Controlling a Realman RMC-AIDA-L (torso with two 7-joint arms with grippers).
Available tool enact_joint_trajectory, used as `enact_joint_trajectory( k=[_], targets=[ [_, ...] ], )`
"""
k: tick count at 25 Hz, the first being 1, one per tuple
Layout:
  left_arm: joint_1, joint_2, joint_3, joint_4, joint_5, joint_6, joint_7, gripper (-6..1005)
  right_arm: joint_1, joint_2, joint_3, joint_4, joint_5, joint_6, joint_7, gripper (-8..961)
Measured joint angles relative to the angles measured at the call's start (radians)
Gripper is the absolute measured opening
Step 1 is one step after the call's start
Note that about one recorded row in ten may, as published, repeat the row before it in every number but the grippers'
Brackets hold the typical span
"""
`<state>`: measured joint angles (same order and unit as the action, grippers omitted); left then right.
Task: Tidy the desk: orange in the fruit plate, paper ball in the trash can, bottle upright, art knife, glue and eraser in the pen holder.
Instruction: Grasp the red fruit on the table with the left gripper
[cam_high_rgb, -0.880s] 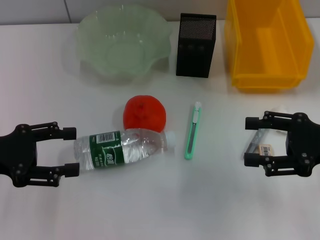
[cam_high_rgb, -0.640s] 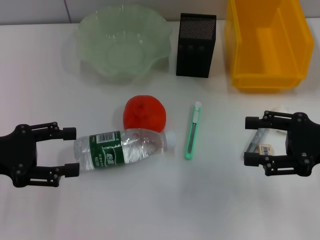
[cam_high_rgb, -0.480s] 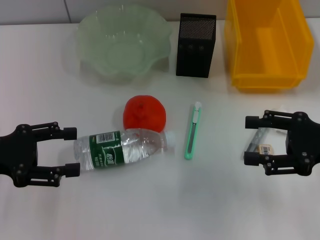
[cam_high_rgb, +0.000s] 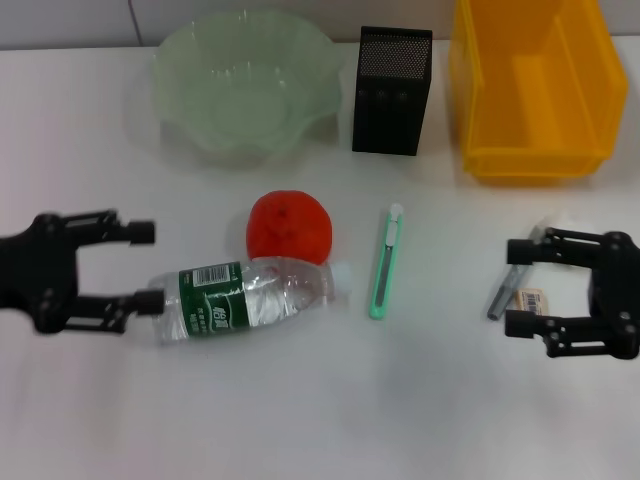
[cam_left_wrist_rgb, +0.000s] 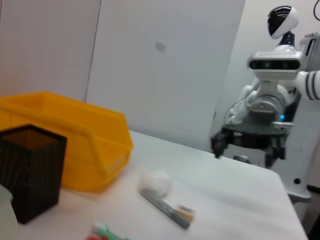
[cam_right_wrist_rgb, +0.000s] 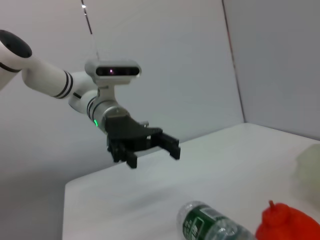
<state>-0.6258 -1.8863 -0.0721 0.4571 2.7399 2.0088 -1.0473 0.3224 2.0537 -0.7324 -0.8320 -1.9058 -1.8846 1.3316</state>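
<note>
The bottle (cam_high_rgb: 245, 297) lies on its side on the desk (cam_high_rgb: 320, 400), cap toward the art knife (cam_high_rgb: 385, 262). The orange (cam_high_rgb: 290, 228) touches the bottle's far side. My left gripper (cam_high_rgb: 148, 265) is open well above the desk, and its near fingertip is high over the bottle's base. My right gripper (cam_high_rgb: 513, 287) is open, with the glue (cam_high_rgb: 497, 300) and the eraser (cam_high_rgb: 530, 298) lying on the desk well below its fingers. The paper ball (cam_left_wrist_rgb: 156, 181) lies by the glue (cam_left_wrist_rgb: 162, 207). The fruit plate (cam_high_rgb: 245, 85), pen holder (cam_high_rgb: 392, 90) and trash can (cam_high_rgb: 535, 85) stand along the back.
The left wrist view shows the trash can (cam_left_wrist_rgb: 65, 145), the pen holder (cam_left_wrist_rgb: 30, 170) and my right gripper (cam_left_wrist_rgb: 247, 142) farther off. The right wrist view shows my left gripper (cam_right_wrist_rgb: 150, 145), the bottle (cam_right_wrist_rgb: 210, 225) and the orange (cam_right_wrist_rgb: 287, 225).
My left gripper has moved away from the front edge and slightly right, toward the bottle's base. My right gripper has shifted right and slightly nearer, uncovering more of the glue and eraser.
</note>
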Motion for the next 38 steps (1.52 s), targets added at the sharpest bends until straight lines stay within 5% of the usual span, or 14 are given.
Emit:
enact_joint_trajectory(
  k=[11, 23, 26, 27, 38],
  targets=[
    [-0.140, -0.173, 0.027, 0.165, -0.049, -0.215, -0.019, 858, -0.090, -0.010, 0.048, -0.076, -0.001, -0.006, 0.023, 802],
    [-0.126, -0.185, 0.275, 0.070, -0.239, -0.459, -0.032, 859, -0.092, -0.008, 0.063, -0.074, -0.002, -0.006, 0.020, 797],
    [-0.126, -0.185, 0.275, 0.070, -0.239, -0.459, -0.032, 859, -0.088, -0.007, 0.057, -0.082, -0.011, -0.009, 0.020, 796],
    [-0.120, -0.185, 0.351, 0.047, -0.270, -0.528, -0.029, 859, -0.086, -0.005, 0.058, -0.088, -0.017, -0.009, 0.020, 796],
    [-0.128, -0.187, 0.453, -0.041, -0.347, -0.647, 0.035, 859, -0.065, -0.002, 0.063, -0.088, -0.034, 0.002, 0.024, 791]
  ],
)
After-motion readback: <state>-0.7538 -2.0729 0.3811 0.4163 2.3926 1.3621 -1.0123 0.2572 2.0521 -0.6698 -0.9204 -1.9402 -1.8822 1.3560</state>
